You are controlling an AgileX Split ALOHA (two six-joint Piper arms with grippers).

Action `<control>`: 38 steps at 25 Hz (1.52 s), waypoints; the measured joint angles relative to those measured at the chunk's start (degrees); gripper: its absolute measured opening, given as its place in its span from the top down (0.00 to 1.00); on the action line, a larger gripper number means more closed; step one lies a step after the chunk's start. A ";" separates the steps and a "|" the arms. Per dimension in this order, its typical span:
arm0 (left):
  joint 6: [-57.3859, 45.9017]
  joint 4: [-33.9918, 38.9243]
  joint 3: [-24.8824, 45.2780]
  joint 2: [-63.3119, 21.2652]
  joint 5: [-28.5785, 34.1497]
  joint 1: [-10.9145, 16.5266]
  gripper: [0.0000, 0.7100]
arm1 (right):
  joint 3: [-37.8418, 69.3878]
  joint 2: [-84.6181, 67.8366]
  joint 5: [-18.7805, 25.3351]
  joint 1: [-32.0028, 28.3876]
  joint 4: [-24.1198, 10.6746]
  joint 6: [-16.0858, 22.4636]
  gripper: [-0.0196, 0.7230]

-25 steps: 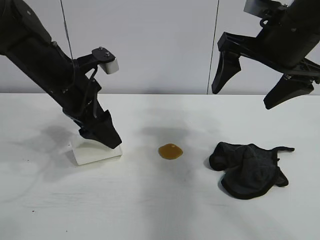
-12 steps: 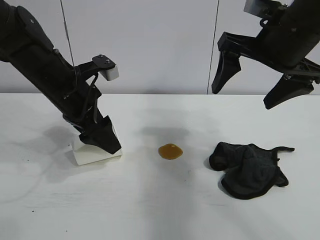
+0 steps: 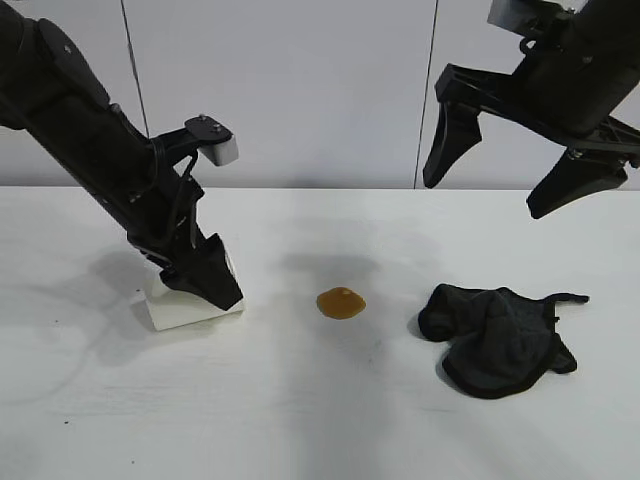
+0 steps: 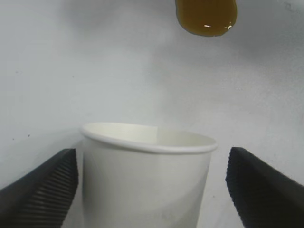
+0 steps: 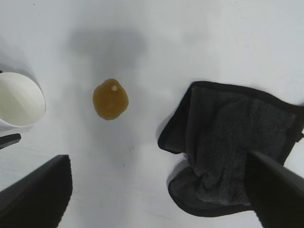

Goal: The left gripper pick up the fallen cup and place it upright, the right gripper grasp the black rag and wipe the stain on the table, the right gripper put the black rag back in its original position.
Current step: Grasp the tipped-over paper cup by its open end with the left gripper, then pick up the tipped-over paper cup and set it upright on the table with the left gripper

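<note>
Nearest the ext. cam is bare table (image 3: 300,420), white, faintly streaked. Next row back, l to r: cup, stain, rag.

Black rag (image 3: 497,338) lies bunched on the right side of the table, thin strip trailing off toward the right edge. Nothing touches it. In the right wrist view it sits between the two finger tips of that arm's claw, but well below them.

Stain (image 3: 341,303) is a small amber oval near table centre, between rag and cup, apart from both. Glossy, w/ a tiny bright spot in the wrist views.

Cup (image 3: 190,305) lies on its side at left, mouth turned toward the stain. Left gripper (image 3: 205,285) is down over it, arm slanting in from upper left and covering most of the cup's top in the ext. view; only the lower white side shows. Left wrist view: one ribbed finger (image 4: 40,190) on each side of the cup, a slim gap on each side, so jaws apart and straddling it, not clamped as far as visible. White-grey block sits on that wrist.

Right gripper (image 3: 500,160) hangs high at upper right, above and behind the rag, jaws spread wide, holding nothing.

Farthest back: pale wall panels (image 3: 300,90) w/ dark vertical seams.
</note>
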 joint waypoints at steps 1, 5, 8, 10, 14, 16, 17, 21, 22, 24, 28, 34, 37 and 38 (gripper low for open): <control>-0.01 0.00 0.00 0.00 -0.09 0.00 0.19 | 0.00 0.00 0.00 0.00 0.00 0.00 0.06; -0.01 0.18 0.00 0.00 -0.21 0.00 0.27 | 0.00 0.00 0.00 0.00 0.00 0.00 0.06; -0.01 0.18 0.00 0.00 -0.21 0.00 0.31 | 0.00 0.00 0.00 0.00 0.00 -0.02 0.06; -0.01 0.46 0.00 0.00 -0.21 0.00 0.34 | 0.00 0.00 0.00 0.00 0.00 -0.02 0.06; -0.01 0.67 -0.17 0.00 -0.21 0.00 0.35 | 0.00 0.00 0.00 0.00 0.00 -0.02 0.06; -0.01 0.67 -0.17 0.00 -0.21 0.00 0.36 | 0.00 0.00 0.00 0.00 0.00 -0.02 0.06; 0.10 0.67 -0.17 0.00 -0.21 0.00 0.35 | 0.00 0.00 0.00 0.00 0.00 -0.02 0.06; 4.23 -1.99 -0.17 0.00 0.72 0.00 0.36 | 0.00 0.00 0.00 0.00 0.00 -0.02 0.06; 5.76 -3.31 -0.17 0.00 1.18 0.00 0.36 | 0.00 0.00 0.01 0.00 0.00 -0.02 0.06; 8.75 -5.95 -0.17 0.00 2.04 0.00 0.36 | 0.00 0.00 0.19 0.00 0.00 -0.02 0.06; 14.91 -12.02 -0.17 0.00 5.86 0.86 0.36 | 0.00 0.00 0.71 0.00 0.00 -0.02 0.06; 26.82 -26.23 -0.17 0.00 16.33 7.89 0.36 | 0.00 0.00 1.10 0.00 0.00 -0.02 0.06; 35.70 -32.12 -0.17 0.00 25.22 10.98 0.36 | 0.00 0.00 1.10 0.00 0.00 -0.02 0.06; 38.49 -33.67 -0.09 0.00 27.28 11.61 0.36 | 0.00 0.00 1.10 0.00 0.00 -0.02 0.06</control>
